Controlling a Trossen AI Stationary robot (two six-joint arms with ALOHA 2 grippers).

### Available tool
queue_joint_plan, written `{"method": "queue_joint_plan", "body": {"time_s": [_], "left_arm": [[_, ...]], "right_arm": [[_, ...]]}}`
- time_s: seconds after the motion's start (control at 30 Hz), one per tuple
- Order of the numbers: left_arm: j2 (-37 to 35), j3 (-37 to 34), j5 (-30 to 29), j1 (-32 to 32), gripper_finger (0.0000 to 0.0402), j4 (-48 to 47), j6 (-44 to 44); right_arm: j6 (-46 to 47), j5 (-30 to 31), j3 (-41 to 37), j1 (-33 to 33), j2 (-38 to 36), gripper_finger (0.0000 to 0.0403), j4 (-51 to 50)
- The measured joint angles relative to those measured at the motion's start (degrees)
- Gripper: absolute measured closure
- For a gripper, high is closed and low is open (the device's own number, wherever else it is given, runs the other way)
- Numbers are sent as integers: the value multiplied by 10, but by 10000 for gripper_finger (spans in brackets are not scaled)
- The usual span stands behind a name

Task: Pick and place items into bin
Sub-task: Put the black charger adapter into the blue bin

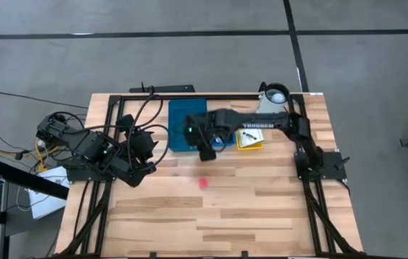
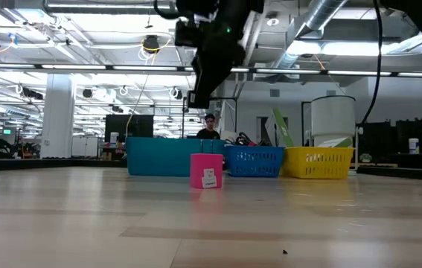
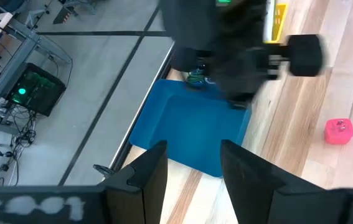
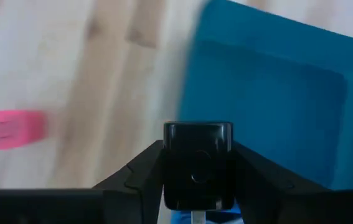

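My right gripper (image 4: pixel 198 186) is opening around a small black block (image 4: pixel 198 152) and hangs high over the table at the near edge of the blue bin (image 1: pixel 188 122); in the low view it is at the top (image 2: pixel 198 93). A tiny pink-red piece (image 1: pixel 203 183) rests flat on the wood nearer than the gripper and also shows in the low view (image 2: pixel 206 170). My left gripper (image 3: pixel 192 149) is open at the table's left (image 1: pixel 143 167), facing the bin (image 3: pixel 192 127). The card is visible in the yellow basket. My right gripper has the black block (image 4: pixel 198 143) between its two fingers (image 4: pixel 145 177), coming at it from above and pointing down. The block is lifted clear of the table, beside the near edge of the blue bin (image 4: pixel 269 93).
A yellow basket (image 1: pixel 250 139) and a blue basket (image 2: pixel 254 160) stand right of the bin, under the right arm. A white jug (image 1: pixel 275 94) stands at the far right corner. Bare wood (image 1: pixel 211 216) stretches toward the near edge. Black frame rails run along both sides.
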Motion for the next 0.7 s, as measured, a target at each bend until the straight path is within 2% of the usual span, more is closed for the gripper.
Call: {"method": "queue_joint_plan", "body": {"time_s": [0.17,0.27,0.7], "left_arm": [[0,0,0,0,264,0,0],[0,0,0,0,264,0,0],[0,0,0,0,264,0,0]], "right_arm": [[-4,-6,0,-40,0,249,38],[-4,-29,0,-52,0,253,72],[1,-42,0,-56,0,213,108]]}}
